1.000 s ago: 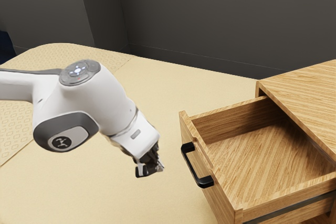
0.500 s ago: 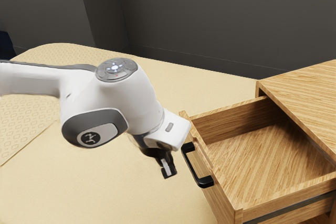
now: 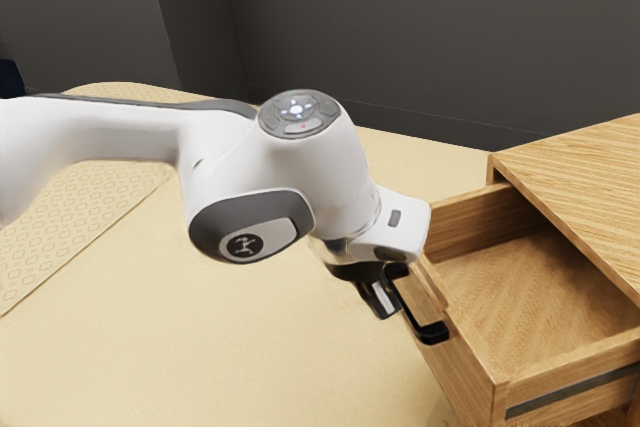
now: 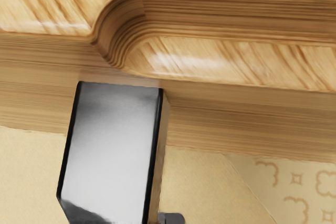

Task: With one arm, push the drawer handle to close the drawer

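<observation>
- Exterior view: the black claw (image 3: 382, 299) hangs low at the end of the white, grey-trimmed robot arm (image 3: 240, 167), which comes in from the exterior view's left, and it is slightly tilted
- Whether the claw stands wide or narrow, or has anything between its two sides, I cannot tell
- The glossy black bar-shaped drawer handle (image 3: 430, 332) is just beside the claw, toward the exterior view's right; whether they touch, I cannot tell
- Behind that handle from the claw is the light, wood-grained front panel (image 3: 455, 367) of the open wooden drawer (image 3: 475, 219), whose inside lies past the panel
- Farther from the claw on that same side is the wooden cabinet (image 3: 585, 162) that the drawer sticks out of
- Below the claw and around it spreads the pale yellow tabletop (image 3: 200, 327), and well apart behind it stands the dark grey wall (image 3: 400, 37)
- Wrist view: near the claw's hand is a black-edged block with a shiny grey face (image 4: 113, 145), in front of pale brown wood; I cannot tell for sure if it is part of the handle
- Next to the block, the striped wood has a recess with a rounded corner (image 4: 121, 35)
</observation>
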Controlling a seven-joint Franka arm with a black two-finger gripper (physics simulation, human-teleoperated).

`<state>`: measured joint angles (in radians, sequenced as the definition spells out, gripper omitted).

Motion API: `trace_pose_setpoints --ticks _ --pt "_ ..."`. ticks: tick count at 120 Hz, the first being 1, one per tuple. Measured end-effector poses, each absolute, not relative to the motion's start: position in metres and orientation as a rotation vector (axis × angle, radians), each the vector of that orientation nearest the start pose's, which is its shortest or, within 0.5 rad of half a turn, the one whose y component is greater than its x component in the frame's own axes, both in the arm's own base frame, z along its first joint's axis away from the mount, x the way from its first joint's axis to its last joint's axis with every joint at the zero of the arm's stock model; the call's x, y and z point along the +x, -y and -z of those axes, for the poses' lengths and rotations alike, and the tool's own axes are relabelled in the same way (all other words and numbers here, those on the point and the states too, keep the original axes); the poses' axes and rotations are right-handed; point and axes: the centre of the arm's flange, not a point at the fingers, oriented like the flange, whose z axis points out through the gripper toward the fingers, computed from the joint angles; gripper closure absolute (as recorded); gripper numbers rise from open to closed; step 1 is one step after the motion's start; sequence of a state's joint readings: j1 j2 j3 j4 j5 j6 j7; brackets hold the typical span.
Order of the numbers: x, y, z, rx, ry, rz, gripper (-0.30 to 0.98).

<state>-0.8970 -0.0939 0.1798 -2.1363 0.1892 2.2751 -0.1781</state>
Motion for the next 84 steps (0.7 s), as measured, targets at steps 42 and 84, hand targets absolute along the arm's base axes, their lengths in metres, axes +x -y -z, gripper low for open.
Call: trace_pose_setpoints --ticks 42,84 --pt "0.440 0.396 -0.475 -2.923 -0.936 0.437 0.79" --pt "0.466 0.436 -0.473 -2.906 -0.946 0.454 0.79"
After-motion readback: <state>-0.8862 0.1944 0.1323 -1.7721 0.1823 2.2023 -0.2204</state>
